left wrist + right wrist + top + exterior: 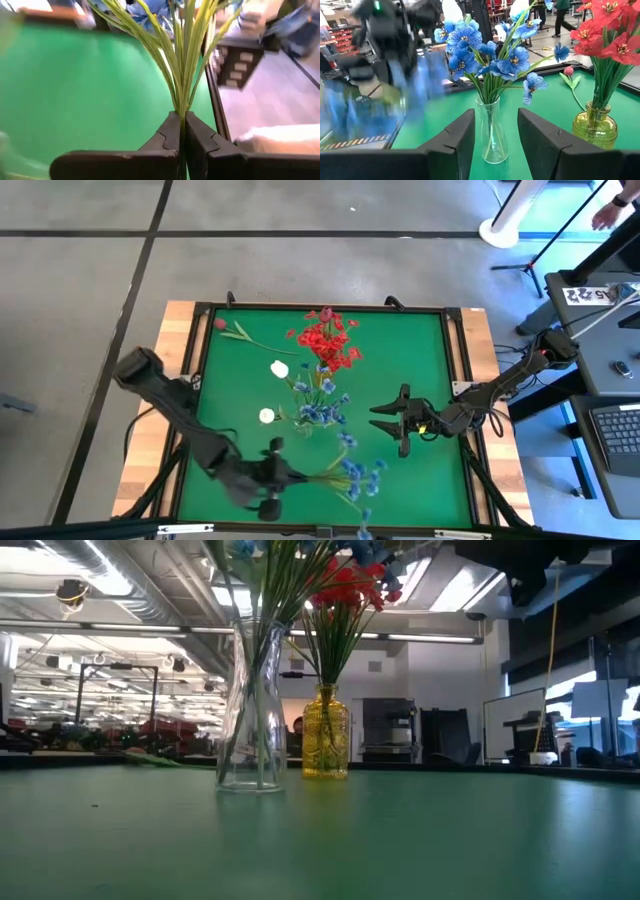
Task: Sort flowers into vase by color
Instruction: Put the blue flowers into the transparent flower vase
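— Green felt covers our table (230, 390), and behind it we see a large workshop hall. Where is the flower we work with now?

— It is the blue bunch (362, 478), near the table's front edge. Our left gripper (181, 131) has its two fingers pressed together on the bunch's green stems, as the left wrist view shows clearly. In the high view the blooms spread out toward the right of the gripper.

— And the other flowers?

— Some blue flowers (485, 57) stand already in the clear vase (491, 131) in the middle of the table. The red flowers (328, 340) are in the yellow vase (325, 733), farther back. Two white buds (279, 368) are by the blue flowers of the clear vase, and a pink bud (221, 324) lies on the felt at the back left side, well apart from both grippers.

— So which step is this?

— We judge that it is the carrying of a blue bunch to the clear vase. The next move asks us to lift the bunch, turn the stems downward and bring them over the narrow neck, without hitting the blooms already inside.

— How do the arms stand?

— The left arm reaches well above the front of the table. The right gripper (495, 132) waits near the right side, fingers apart, and it faces the clear vase.
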